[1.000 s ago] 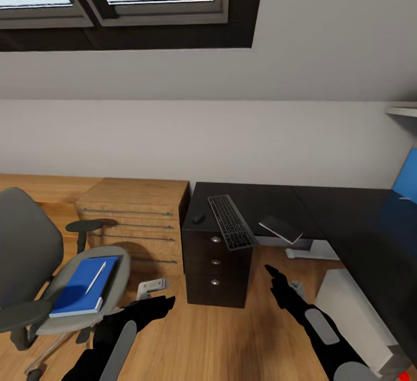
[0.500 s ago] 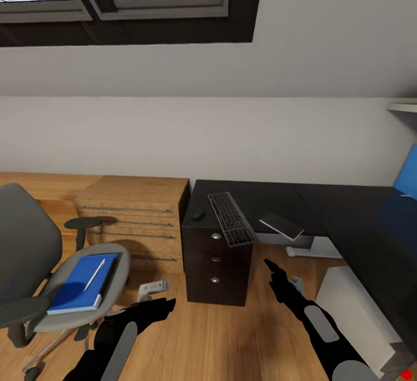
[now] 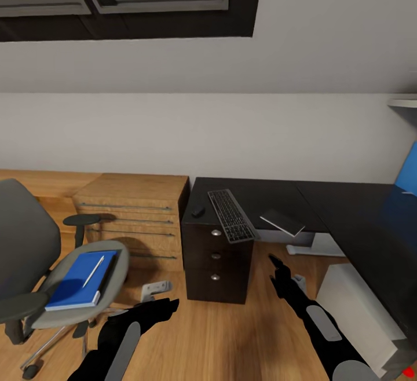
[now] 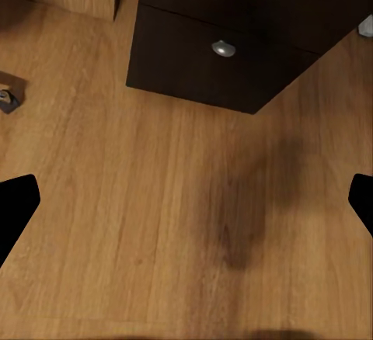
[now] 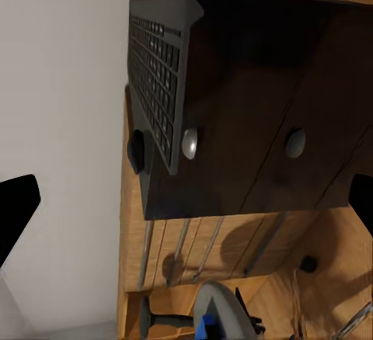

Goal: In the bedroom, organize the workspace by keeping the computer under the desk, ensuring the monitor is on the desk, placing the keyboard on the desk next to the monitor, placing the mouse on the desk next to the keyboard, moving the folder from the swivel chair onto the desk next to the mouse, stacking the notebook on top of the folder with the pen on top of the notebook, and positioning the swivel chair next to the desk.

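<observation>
The grey swivel chair [image 3: 23, 265] stands at the left. On its seat lies a blue folder [image 3: 78, 281] with a white pen [image 3: 93, 271] on top, and its dark edge [image 3: 108, 274] shows. The black desk [image 3: 324, 207] carries a keyboard [image 3: 231, 215] overhanging its front edge and a small black mouse [image 3: 198, 212]. The keyboard [image 5: 159, 84] and mouse [image 5: 137, 150] also show in the right wrist view. A white computer [image 3: 356, 308] stands on the floor under the desk at the right. My left gripper [image 3: 165, 307] and right gripper [image 3: 275, 265] hang open and empty over the floor.
A wooden drawer chest [image 3: 136, 219] stands between chair and desk. The black drawer unit [image 3: 215, 265] under the desk faces me. A flat grey panel [image 3: 282, 222] lies on the desk, and something blue [image 3: 407, 175] sits at the right edge. Wooden floor [image 4: 171, 223] lies below.
The whole picture has shifted slightly, so the camera has moved. Chair and desk keep their places, and both arms hold nearly the same pose.
</observation>
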Tool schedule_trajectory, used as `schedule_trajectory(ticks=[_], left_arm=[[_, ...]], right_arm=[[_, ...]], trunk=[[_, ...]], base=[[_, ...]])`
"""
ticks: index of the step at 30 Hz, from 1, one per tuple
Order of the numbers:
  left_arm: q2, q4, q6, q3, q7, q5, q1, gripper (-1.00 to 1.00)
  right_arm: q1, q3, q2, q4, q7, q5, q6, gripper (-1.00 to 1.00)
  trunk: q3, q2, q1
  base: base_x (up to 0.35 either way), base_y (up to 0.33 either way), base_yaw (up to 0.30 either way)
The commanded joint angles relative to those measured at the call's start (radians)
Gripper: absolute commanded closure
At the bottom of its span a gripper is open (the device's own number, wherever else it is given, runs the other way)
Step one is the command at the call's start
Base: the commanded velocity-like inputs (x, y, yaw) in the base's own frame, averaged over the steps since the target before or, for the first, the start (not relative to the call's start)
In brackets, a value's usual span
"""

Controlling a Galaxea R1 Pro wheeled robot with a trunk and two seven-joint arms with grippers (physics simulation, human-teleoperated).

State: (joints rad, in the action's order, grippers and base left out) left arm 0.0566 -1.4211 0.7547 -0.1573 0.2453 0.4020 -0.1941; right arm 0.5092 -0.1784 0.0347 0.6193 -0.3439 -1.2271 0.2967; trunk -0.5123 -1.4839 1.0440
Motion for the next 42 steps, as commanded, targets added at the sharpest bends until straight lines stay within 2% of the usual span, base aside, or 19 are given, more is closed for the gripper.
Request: schedule_trajectory(ticks=[1,4,9,16,24,32,37,42], left_arm=[[0.000,-0.001,0.003,-0.001,0.009,0.011,-0.001,-1.00],[0.001,-0.001,0.004,-0.001,0.009,0.011,-0.001,-1.00],[0.001,0.001,0.004,0.000,0.008,0.011,-0.001,-1.00],[-0.001,0.018,0.004,0.001,0.005,0.012,-0.001,-1.00],[-0.003,0.023,0.005,0.001,0.002,0.012,-0.001,-1.00],[-0.003,0.024,0.005,0.001,0.002,0.012,-0.001,-1.00],[-0.003,0.023,0.005,0.001,0.002,0.012,-0.001,-1.00],[-0.002,0.018,0.004,0.001,0.002,0.012,-0.001,-1.00]], right_arm=[[0.001,-0.003,0.000,0.000,-0.012,-0.009,0.009,-1.00],[0.000,-0.002,-0.002,0.001,-0.056,-0.014,0.009,-1.00],[0.001,-0.002,-0.004,0.000,-0.074,-0.016,0.009,-1.00],[0.001,-0.001,-0.005,-0.001,-0.078,-0.017,0.007,-1.00],[0.001,-0.005,-0.002,-0.011,-0.070,-0.013,0.007,-1.00],[0.001,-0.001,-0.002,-0.024,-0.046,-0.012,0.008,-1.00],[0.001,-0.001,-0.002,-0.036,0.031,-0.013,0.010,-1.00],[0.001,-0.001,-0.002,-0.042,0.062,-0.015,0.010,-1.00]], trunk=[[-0.004,-0.008,0.004],[-0.004,-0.008,0.004],[-0.004,-0.008,0.004],[-0.004,-0.008,0.004],[-0.004,-0.008,0.004],[-0.004,-0.008,0.004],[-0.004,-0.008,0.004],[-0.004,-0.008,0.004]], base=[[0.000,0.000,0.000],[0.000,0.000,0.000],[0.000,0.000,0.000],[0.068,0.000,0.000],[0.306,0.000,0.000],[0.261,0.112,0.000],[0.044,0.027,0.000],[0.007,0.004,0.000]])
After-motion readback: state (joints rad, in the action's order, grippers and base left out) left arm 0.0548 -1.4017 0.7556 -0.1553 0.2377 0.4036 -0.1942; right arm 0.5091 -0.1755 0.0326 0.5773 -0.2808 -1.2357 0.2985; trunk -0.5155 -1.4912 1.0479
